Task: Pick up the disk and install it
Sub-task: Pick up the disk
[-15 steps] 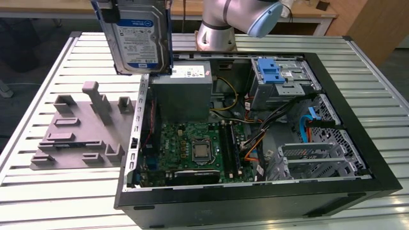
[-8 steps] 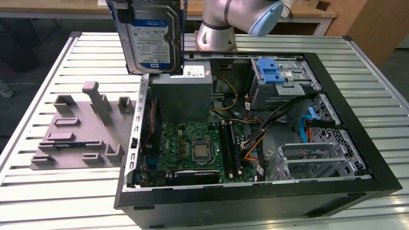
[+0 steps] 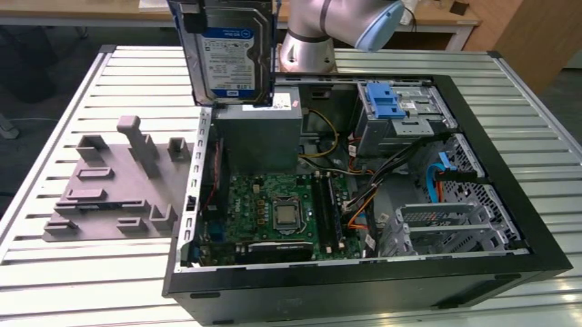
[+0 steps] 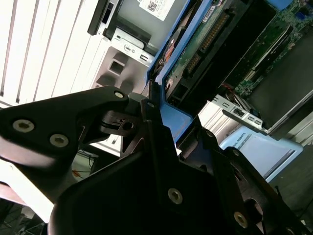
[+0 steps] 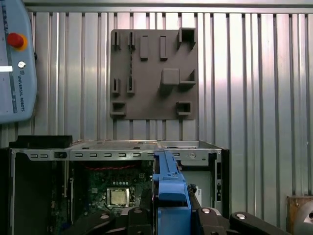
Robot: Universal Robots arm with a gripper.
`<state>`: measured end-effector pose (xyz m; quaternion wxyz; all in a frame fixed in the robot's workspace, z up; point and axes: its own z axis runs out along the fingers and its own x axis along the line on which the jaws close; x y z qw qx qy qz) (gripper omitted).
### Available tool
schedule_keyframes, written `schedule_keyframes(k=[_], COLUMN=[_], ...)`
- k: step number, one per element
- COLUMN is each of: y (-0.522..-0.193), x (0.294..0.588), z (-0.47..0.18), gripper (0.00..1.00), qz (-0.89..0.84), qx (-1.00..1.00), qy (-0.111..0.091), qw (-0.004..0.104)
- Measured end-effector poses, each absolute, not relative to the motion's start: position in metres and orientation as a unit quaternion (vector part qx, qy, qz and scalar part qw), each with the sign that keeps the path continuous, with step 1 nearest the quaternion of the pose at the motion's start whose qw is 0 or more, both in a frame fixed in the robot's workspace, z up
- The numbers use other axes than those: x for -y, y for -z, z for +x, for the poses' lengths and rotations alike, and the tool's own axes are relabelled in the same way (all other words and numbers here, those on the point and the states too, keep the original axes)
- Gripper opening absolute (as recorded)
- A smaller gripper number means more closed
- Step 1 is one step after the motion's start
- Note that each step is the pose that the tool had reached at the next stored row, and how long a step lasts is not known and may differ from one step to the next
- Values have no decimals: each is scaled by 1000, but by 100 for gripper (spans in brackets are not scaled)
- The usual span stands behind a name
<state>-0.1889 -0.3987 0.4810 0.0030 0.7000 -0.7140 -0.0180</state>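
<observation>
The gripper (image 5: 170,215) is pinched on the disk (image 3: 232,54), its black fingers (image 5: 134,218) pressed against either side of the drive's blue rail in both wrist views. In the exterior view the disk hangs upright in the air with its blue-and-white label facing the camera. It sits over the far corner of the open computer case (image 3: 509,204), on the exterior view's left, with the grey metal box (image 3: 259,133) just beneath it. Whether its lower edge touches that box I cannot tell. The case lies on its side on the slatted metal bench (image 3: 54,272), its motherboard (image 3: 272,204) exposed. A silver cage with a blue latch (image 3: 391,102) sits by the case's far wall, toward the exterior view's right. Beside the case, near the bench's edge at the exterior view's left, lies a grey fixture plate (image 3: 100,197) with raised blocks and slots. The silver robot arm (image 3: 314,34) rises behind the case at the bench's far edge. In the first wrist view, a pale blue pendant (image 5: 14,58) with a red button lies on the bench, well apart from the plate.
</observation>
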Motion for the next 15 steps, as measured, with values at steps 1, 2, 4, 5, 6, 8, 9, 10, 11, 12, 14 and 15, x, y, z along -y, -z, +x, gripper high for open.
schedule_keyframes(k=[1, 2, 4, 5, 6, 8, 9, 10, 11, 12, 14, 15], y=[-481, -481, -481, -481, -481, -481, -481, -481, -480, -480, -480, -480], x=[399, 399, 400, 400, 401, 402, 403, 403, 403, 403, 404, 404], z=[-188, -188, -188, -188, -188, -188, -187, -187, -185, -183, -177, -174], gripper=[36, 36, 36, 36, 36, 36, 36, 36, 36, 36, 36, 36], qz=[700, 700, 700, 700, 700, 700, 700, 700, 700, 700, 700, 700], qx=[714, 714, 714, 714, 714, 714, 714, 714, 714, 714, 714, 714], qy=[18, 17, 16, 14, 14, 12, 12, 12, 12, 12, 12, 12], qw=[3, 2, 0, -1, -1, -3, -3, -3, -3, -3, -3, -3])
